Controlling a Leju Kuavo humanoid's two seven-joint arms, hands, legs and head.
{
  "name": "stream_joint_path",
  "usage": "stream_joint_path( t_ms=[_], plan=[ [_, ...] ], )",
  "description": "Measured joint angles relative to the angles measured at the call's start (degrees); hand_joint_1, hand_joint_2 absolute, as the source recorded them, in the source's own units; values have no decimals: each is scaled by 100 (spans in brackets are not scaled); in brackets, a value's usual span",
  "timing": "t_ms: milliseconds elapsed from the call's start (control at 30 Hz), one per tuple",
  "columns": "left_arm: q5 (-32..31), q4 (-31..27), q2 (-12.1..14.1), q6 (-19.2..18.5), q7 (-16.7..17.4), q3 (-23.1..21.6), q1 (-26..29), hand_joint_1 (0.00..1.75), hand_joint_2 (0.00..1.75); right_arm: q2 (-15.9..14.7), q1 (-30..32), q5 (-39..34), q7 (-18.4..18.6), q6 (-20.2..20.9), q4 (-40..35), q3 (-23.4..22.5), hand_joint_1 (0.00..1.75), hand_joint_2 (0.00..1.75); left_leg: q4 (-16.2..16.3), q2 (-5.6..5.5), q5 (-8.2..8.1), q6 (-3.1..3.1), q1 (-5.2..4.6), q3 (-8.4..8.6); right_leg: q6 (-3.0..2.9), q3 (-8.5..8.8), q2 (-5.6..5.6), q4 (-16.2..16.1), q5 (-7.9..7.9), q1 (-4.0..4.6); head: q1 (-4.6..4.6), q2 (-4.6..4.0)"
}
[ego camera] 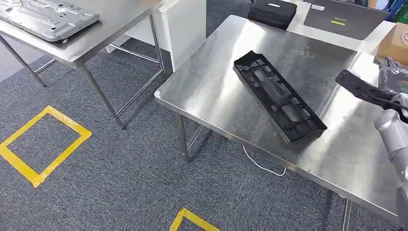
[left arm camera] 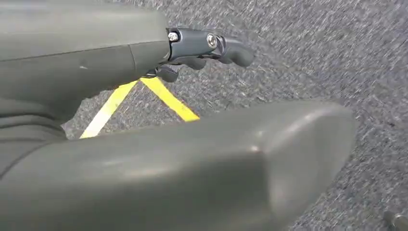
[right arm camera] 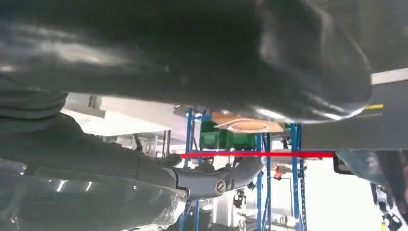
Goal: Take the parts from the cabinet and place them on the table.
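Steel table [ego camera: 216,96] bears one black part [ego camera: 278,95]; right hand [ego camera: 392,79] grips another [ego camera: 368,90].

A long black part [ego camera: 279,96] lay slantwise on the steel bench [ego camera: 211,91]. At the right edge the right robot hand [ego camera: 392,79] held a second black part [ego camera: 363,89] above the bench. Another bench [ego camera: 103,36] carried a grey panel [ego camera: 48,18]. Yellow tape [ego camera: 43,144] marked the carpet.

A shiny stainless-steel table [ego camera: 216,96] carries a long black plastic frame part [ego camera: 279,96], lying flat and diagonal, just left of the right hand [ego camera: 392,79]. Farther left, a second steel table [ego camera: 96,33] bears a grey metal panel [ego camera: 48,17].
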Motion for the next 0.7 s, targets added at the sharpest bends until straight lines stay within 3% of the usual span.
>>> stream_joint_path(
  t_ms=[67, 100, 133, 167, 200, 233, 267, 300, 333, 367, 400, 433, 467, 500, 533, 567, 600, 633, 667, 700],
  plan=[
    [-33, 0, -6, -46, -70, 0, -8, 0, 0, 18, -13, 24, 66, -7, 0, 0, 0, 0, -73, -5, 116, 17, -69, -21, 84, 19, -2, -30, 83, -71, -26, 0],
    [-48, 0, -6, -66, -103, 0, -12, 0, 0, 7, 0, 28, 118, -24, 0, -2, 0, 0, -104, 15, 174, 46, -91, -33, 123, 19, 2, -89, 155, -71, -31, 0],
    [-72, 2, -35, -66, -122, 0, -19, 0, 0, -13, 32, 28, 188, -56, 2, -11, 0, 0, -271, 45, 342, 77, -22, -19, 143, -20, -19, -109, 176, -3, -22, 0],
    [-89, 2, -48, -65, -135, 0, -27, 0, 0, -30, 26, 28, 236, -111, 2, -24, 0, 0, -335, 62, 445, 58, -29, -54, 100, -87, -43, -37, 26, -24, -7, 0],
    [-94, 0, -59, -63, -142, 2, -23, 0, 0, -46, 22, 26, 280, -160, 2, -42, 0, 0, -356, 63, 537, 111, -26, -147, 17, -220, -62, 244, -298, -28, 22, 0],
    [-98, 2, -68, -63, -144, 2, -21, 0, 0, -76, 35, 6, 337, -228, 2, -63, 0, 0, -356, 86, 589, 94, -19, -233, -24, -327, -67, 650, -591, -45, 24, 0],
    [-102, 2, -85, -63, -146, 2, -11, 0, 0, -81, 56, -11, 419, -284, 2, -94, 0, 0, -355, 107, 651, 90, -14, -317, -18, -444, -71, 1079, -819, -62, 41, 0],
    [-107, 2, -98, -66, -151, 2, -10, 0, 0, -78, 92, -15, 498, -328, 2, -116, 0, 0, -349, 123, 724, 76, -8, -415, 38, -523, -72, 1480, -937, -82, 42, 0],
    [-107, 2, -116, -65, -151, 2, -10, 0, 0, -76, 148, -24, 566, -373, 4, -138, 0, 0, -347, 134, 795, 56, 2, -510, 125, -498, -75, 1673, -899, -101, 42, 0],
    [-107, 2, -131, -66, -153, 2, -9, 0, 0, -79, 195, -31, 610, -415, 4, -153, 0, 0, -343, 152, 850, 32, 13, -584, 217, -390, -78, 1648, -781, -115, 41, 0],
    [-107, 2, -149, -66, -153, 4, -9, 0, 0, -81, 255, -42, 654, -459, 4, -171, 0, 0, -337, 167, 929, -6, 38, -696, 347, -109, -87, 1370, -566, -147, 44, 0],
    [-109, 2, -162, -63, -151, 4, -10, 0, 0, -79, 301, -53, 700, -516, 4, -190, 0, 0, -329, 176, 989, -49, 58, -780, 417, 204, -113, 974, -453, -181, 41, 0],
    [-116, 2, -162, -63, -153, 4, -12, 0, 0, -74, 350, -74, 776, -620, 4, -227, 0, 0, -296, 187, 1047, -97, 59, -847, 443, 605, -163, 456, -478, -218, 46, 0],
    [-120, -9, -144, -61, -153, 4, -7, 0, 0, -65, 384, -92, 815, -695, 4, -256, 0, 0, -263, 190, 1079, -141, 15, -910, 433, 961, -198, -30, -753, -202, 59, 0],
    [-127, -7, -146, -57, -155, 7, -5, 0, 0, -43, 436, -114, 853, -759, 2, -273, 0, 0, -244, 198, 1118, -181, 13, -904, 304, 1042, -157, -145, -832, -74, 87, 0],
    [-138, -4, -169, -57, -164, 9, 2, 0, 0, -42, 508, -155, 918, -836, 4, -299, 0, 0, -257, 194, 1150, -204, -23, -873, 259, 945, -167, -161, -822, -110, 33, 0],
    [-142, -4, -162, -55, -166, 13, 1, 0, 0, -24, 556, -183, 955, -905, 7, -335, 0, 0, -258, 195, 1200, -207, -19, -888, 207, 978, -155, -111, -798, -119, 19, 0],
    [-149, -4, -164, -52, -170, 26, 10, 0, 0, 2, 651, -225, 977, -976, 11, -386, 0, 0, -257, 193, 1257, -211, -13, -916, 147, 842, -160, -100, -762, -182, 25, 0],
    [-149, -4, -162, -52, -170, 33, 16, 0, 0, 17, 717, -273, 1012, -1038, 24, -443, 0, 0, -223, 184, 1208, -238, 38, -978, 80, 859, -165, -96, -703, -209, 2, 0],
    [-149, -4, -162, -59, -173, 33, 27, 0, 0, 52, 811, -323, 1040, -1080, 28, -504, 0, 0, -30, 133, 880, -280, 66, -1073, -14, 810, -163, -99, -639, -186, 11, 0]
  ],
)
